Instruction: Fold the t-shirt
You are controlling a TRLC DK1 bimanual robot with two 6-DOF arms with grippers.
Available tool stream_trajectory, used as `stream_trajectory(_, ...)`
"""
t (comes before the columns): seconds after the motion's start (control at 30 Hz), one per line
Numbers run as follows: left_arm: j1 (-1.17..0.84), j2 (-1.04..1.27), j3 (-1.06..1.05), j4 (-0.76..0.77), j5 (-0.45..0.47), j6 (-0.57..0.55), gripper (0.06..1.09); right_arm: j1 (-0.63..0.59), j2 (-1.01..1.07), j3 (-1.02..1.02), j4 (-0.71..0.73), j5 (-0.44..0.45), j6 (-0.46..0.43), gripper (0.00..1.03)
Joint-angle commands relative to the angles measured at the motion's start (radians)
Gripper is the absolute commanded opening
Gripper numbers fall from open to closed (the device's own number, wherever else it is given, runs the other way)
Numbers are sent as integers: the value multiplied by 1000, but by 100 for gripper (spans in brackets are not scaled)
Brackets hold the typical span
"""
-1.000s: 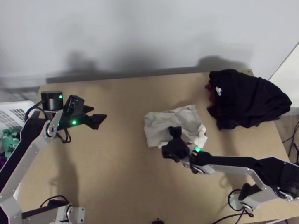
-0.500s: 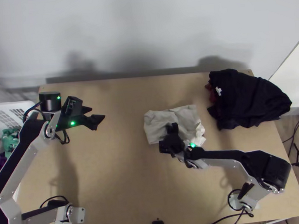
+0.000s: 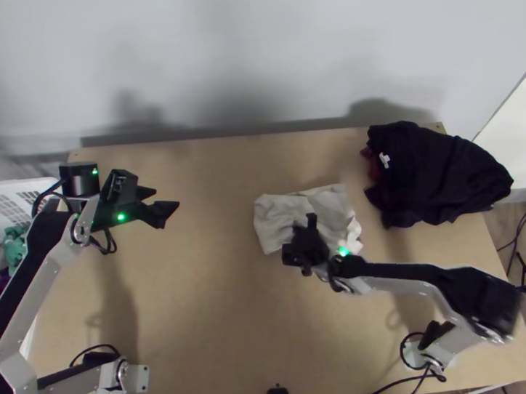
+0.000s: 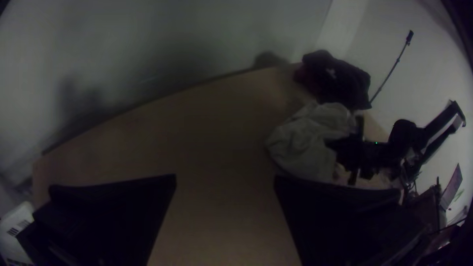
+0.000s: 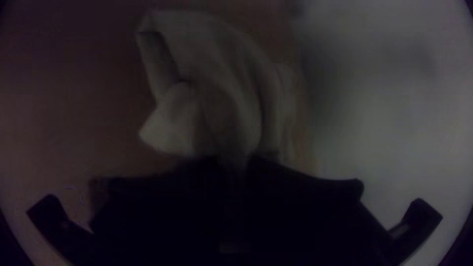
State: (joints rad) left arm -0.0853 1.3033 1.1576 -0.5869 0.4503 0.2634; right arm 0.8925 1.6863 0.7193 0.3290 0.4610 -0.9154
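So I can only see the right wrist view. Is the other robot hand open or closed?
Observer: Open. The top view shows the left gripper with its fingers apart.
Operator: Is there more laundry on the table?
Observer: Yes, a pile of dark clothes lies at the far right corner of the table.
Operator: And is there a laundry basket?
Observer: Yes, a white basket stands off the table's left edge, with green cloth in it.
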Motion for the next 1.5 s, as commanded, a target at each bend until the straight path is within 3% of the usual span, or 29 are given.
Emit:
stream_trajectory(0.0, 2, -10, 5, -11, 11, 2, 102, -18, -217, 48, -100, -48, 58, 3)
stream_trajectory(0.17, -10, -12, 13, -14, 14, 0, 102, -20, -323, 80, -169, -51, 66, 3)
stream_trajectory(0.37, -10, 4, 42, -16, 14, -24, 102, -138, -335, 259, -249, -111, 224, 3)
stream_trajectory(0.63, -21, -32, 11, -40, 13, -66, 102, -346, -289, 641, -496, -226, 549, 3)
stream_trajectory(0.73, -19, -38, 8, -40, 11, -79, 102, -461, -221, 784, -601, -331, 710, 3)
stream_trajectory(0.97, -11, -41, 5, -45, 1, -84, 102, -636, -86, 987, -674, -443, 940, 3)
stream_trajectory(1.17, 2, -50, -15, -45, -5, -79, 102, -751, -46, 1052, -716, -547, 1122, 3)
stream_trajectory(1.47, 39, -39, -30, -39, -7, -46, 102, -940, -43, 974, -709, -719, 1287, 3)
